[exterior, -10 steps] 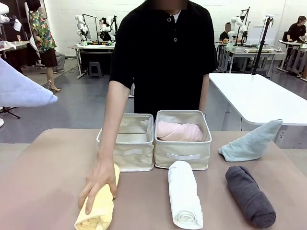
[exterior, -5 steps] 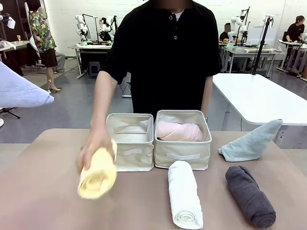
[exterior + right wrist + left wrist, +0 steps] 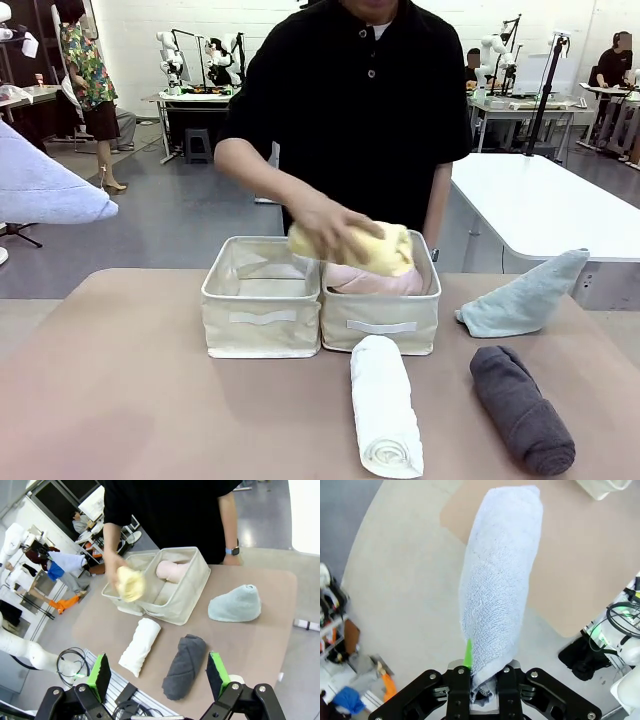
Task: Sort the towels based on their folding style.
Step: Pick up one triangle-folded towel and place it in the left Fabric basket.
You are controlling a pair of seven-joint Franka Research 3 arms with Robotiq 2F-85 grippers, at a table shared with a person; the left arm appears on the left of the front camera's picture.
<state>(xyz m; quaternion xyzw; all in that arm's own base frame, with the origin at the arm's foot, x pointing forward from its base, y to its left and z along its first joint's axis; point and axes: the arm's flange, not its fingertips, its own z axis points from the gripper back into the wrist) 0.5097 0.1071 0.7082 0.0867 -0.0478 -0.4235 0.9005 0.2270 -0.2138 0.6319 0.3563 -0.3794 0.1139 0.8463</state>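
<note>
While the person's hand [image 3: 322,222] holds the yellow towel [image 3: 372,248] over the right basket [image 3: 385,342] to join the pink roll [image 3: 372,281], the left gripper [image 3: 485,674] pinches the lavender-blue towel [image 3: 500,580] aloft; the right gripper [image 3: 158,676] gapes empty.

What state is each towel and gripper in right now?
yellow towel: rolled, held up in the person's hand
pink towel: rolled, lying in the right basket
white towel: rolled, lying on the table
dark grey towel: rolled, lying on the table
pale teal towel: cone fold, on the table
lavender-blue towel: clamped in the left gripper
right gripper: open
</note>
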